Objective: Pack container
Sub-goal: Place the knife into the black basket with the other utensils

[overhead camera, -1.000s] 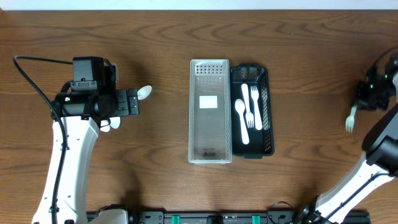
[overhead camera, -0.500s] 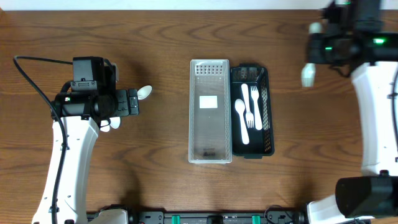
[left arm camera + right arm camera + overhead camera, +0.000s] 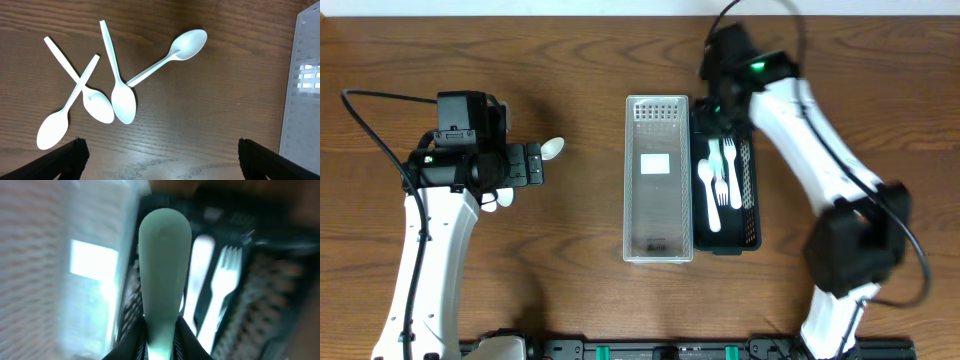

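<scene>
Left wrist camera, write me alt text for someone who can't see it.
Four white plastic spoons lie on a dark wooden table, three bunched together at left and a fourth angling toward the upper right. The open left gripper shows only as two black fingertips in the bottom corners, and a clear container's edge runs down the right side.
</scene>
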